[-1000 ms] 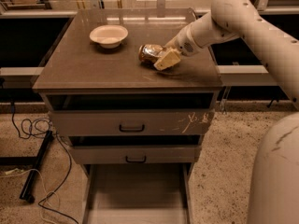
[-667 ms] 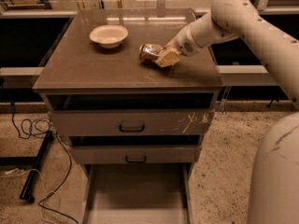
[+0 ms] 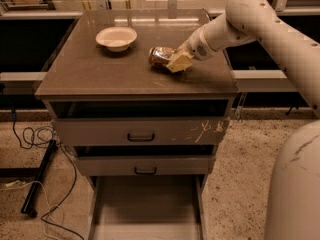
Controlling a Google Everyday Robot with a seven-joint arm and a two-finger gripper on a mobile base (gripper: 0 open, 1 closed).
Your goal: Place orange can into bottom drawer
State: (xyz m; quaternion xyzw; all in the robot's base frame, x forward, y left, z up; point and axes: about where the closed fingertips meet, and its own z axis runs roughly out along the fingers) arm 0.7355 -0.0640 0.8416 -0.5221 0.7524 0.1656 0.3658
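Note:
The orange can (image 3: pixel 159 56) lies on its side on the brown cabinet top (image 3: pixel 100 74), right of centre. My gripper (image 3: pixel 176 61) comes in from the right on the white arm (image 3: pixel 250 19) and sits right against the can's right end, touching or around it. The bottom drawer (image 3: pixel 145 209) is pulled out at floor level below the cabinet front, and its grey floor is bare.
A white bowl (image 3: pixel 116 37) stands on the top, left of the can. The two upper drawers (image 3: pixel 140 134) with dark handles are nearly shut. Black cables (image 3: pixel 35 184) lie on the floor at the left. My white body (image 3: pixel 295 184) fills the lower right.
My gripper has closed on the can. The can has not visibly moved.

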